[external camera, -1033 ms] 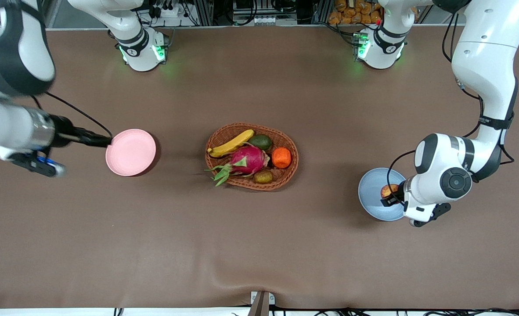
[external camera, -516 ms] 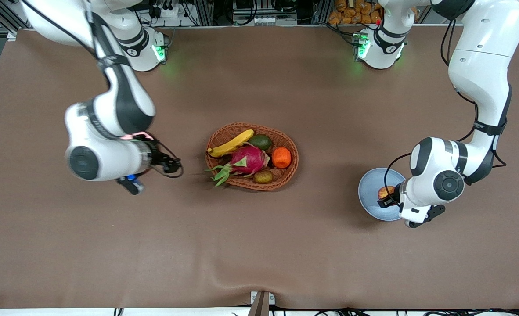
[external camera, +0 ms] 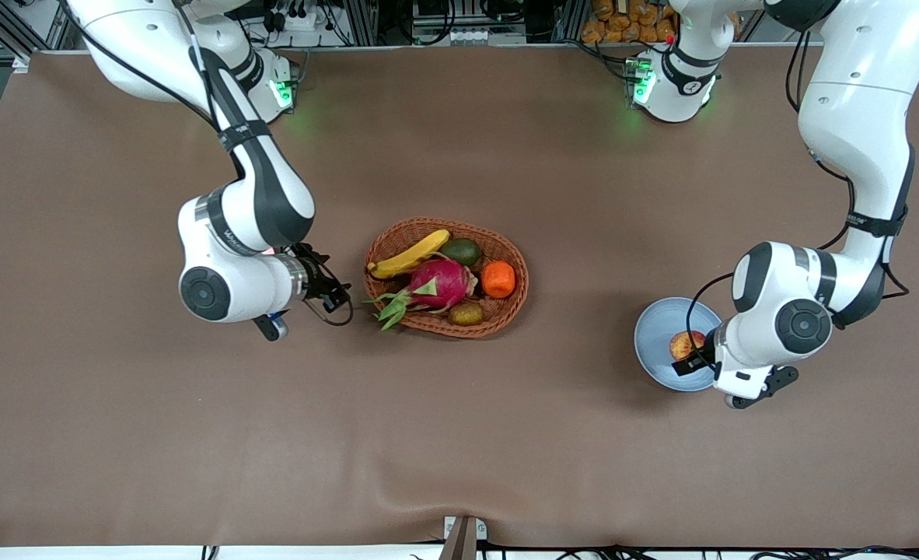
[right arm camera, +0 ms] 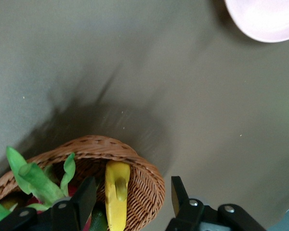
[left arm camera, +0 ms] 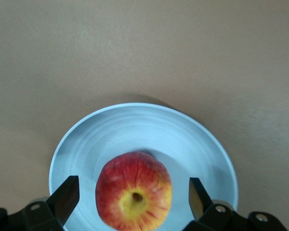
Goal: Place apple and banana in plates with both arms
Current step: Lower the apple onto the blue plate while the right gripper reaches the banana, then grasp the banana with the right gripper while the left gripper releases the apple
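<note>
The right claw [external camera: 341,295] hangs released over the counter [external camera: 459,435], just beside the basket [external camera: 506,311]. The banana [external camera: 409,254] lies in that basket with a dragon fruit [external camera: 438,284]. Toward the left arm's end, the apple [external camera: 686,343] sits on the blue plate [external camera: 654,342], the left claw [left arm camera: 132,199] released around it, fingers [left arm camera: 67,195] apart from the fruit.

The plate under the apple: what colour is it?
Pale blue. The plate shows best in the left wrist view, with the apple on it.
</note>
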Tool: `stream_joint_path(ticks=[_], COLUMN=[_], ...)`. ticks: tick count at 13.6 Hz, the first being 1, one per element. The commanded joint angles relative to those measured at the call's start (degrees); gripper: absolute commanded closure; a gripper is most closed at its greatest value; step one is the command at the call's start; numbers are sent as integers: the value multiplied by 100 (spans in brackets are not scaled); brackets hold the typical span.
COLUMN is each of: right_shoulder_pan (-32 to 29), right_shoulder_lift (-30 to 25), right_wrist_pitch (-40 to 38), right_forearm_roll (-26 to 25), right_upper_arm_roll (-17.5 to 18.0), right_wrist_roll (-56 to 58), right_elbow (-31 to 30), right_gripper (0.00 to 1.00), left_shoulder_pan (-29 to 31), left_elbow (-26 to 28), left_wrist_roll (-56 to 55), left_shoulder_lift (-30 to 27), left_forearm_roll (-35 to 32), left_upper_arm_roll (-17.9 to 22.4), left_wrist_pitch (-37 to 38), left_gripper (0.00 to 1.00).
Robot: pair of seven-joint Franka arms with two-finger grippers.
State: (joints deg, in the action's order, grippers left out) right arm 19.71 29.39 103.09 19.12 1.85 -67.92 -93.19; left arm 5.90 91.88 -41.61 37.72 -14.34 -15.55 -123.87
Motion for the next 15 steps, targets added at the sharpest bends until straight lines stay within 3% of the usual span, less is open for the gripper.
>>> stream_joint_path(ticks=[1, 8, 10, 13, 15], right_shoulder_pan=[216, 577, 577, 657, 648], right_shoulder_lift=[23, 102, 102, 111, 102], right_wrist_pitch=[149, 825, 853, 835, 861], right_forearm_roll=[127, 127, 127, 127, 127], right_upper_arm_roll=[-53, -53, -53, -53, -53], right_wrist_roll=[-265, -442, -451, -442, -442], right_elbow=[-59, -427, -428, -550, -569], right_gripper=[34, 43, 49, 50, 64], left_shoulder_pan=[-36, 25, 16, 16, 25], left_elbow=[59, -309, -319, -319, -319], left_wrist_roll=[-5, -5, -13, 39, 153], left_shoulder_lift=[-405, -669, -862, -1056, -1196], left_forearm_roll=[-104, -60, -43, 71, 80], left_upper_arm_roll=[-63, -431, -554, -599, -739], left_wrist_pitch=[301, 986, 1215, 1339, 1365], left_gripper=[0, 0, 0, 0, 0])
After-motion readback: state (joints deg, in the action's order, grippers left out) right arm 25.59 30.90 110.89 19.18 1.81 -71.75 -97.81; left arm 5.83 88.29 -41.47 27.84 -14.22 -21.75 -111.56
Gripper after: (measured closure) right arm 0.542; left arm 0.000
